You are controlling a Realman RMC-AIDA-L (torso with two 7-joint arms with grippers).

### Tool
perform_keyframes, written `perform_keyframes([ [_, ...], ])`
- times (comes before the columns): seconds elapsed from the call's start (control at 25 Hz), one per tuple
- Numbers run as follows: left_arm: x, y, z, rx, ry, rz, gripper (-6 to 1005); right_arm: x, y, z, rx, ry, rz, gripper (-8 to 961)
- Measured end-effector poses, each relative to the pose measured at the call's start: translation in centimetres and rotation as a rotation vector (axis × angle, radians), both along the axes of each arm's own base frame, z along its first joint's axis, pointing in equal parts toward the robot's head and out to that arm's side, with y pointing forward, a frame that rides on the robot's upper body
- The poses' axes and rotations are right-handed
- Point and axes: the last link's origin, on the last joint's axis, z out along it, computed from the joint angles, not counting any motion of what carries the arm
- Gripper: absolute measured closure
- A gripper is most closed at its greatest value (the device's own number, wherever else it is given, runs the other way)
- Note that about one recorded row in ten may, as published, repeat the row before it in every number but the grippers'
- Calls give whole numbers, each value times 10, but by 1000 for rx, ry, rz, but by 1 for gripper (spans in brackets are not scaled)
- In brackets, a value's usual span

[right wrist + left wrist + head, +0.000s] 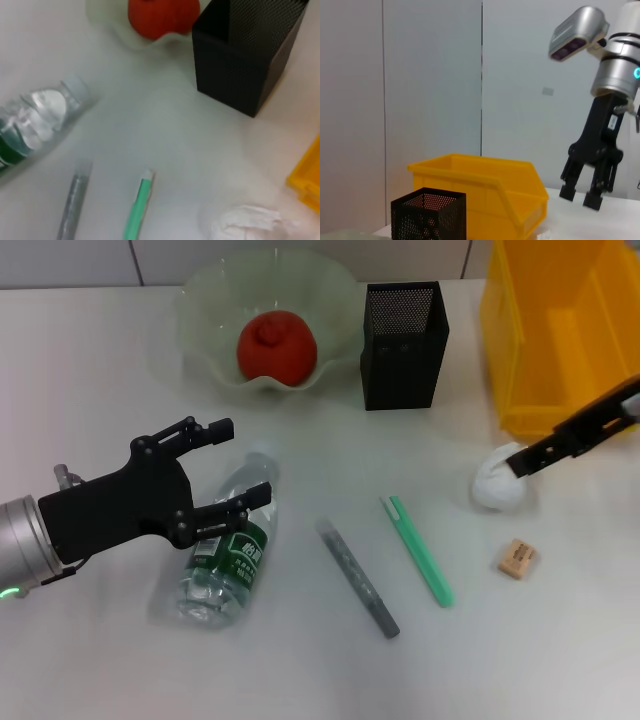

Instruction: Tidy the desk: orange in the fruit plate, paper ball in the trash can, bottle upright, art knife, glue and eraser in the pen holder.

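Note:
The orange point(277, 345) lies in the fruit plate point(205, 315) at the back. The bottle point(222, 560) lies on its side on the desk point(120, 660). My left gripper point(243, 462) is open over the bottle's cap end, with one finger across the bottle's shoulder. My right gripper point(520, 462) is open just above the paper ball point(495, 488), in front of the trash can point(560, 330); it also shows in the left wrist view point(580, 196). The green art knife point(417, 550), the grey glue stick point(357, 577) and the eraser point(517, 558) lie on the desk. The pen holder point(403, 340) stands upright.
The right wrist view shows the paper ball point(247, 225), the pen holder point(250, 55), the knife point(137, 210), the glue point(72, 200) and the bottle point(35, 120). The left wrist view shows the trash can point(485, 190) and the pen holder point(427, 215).

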Motion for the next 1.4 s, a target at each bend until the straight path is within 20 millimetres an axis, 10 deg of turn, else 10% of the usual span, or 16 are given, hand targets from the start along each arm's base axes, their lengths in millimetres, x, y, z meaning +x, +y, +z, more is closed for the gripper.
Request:
perform_keyframes([
  [0.48, -3, -1, 1, 4, 4, 13, 142, 11, 25, -52, -22, -126, -42, 227],
  [1.4, -5, 0, 0, 9, 12, 24, 143, 25, 31, -75, -54, -140, -66, 447],
])
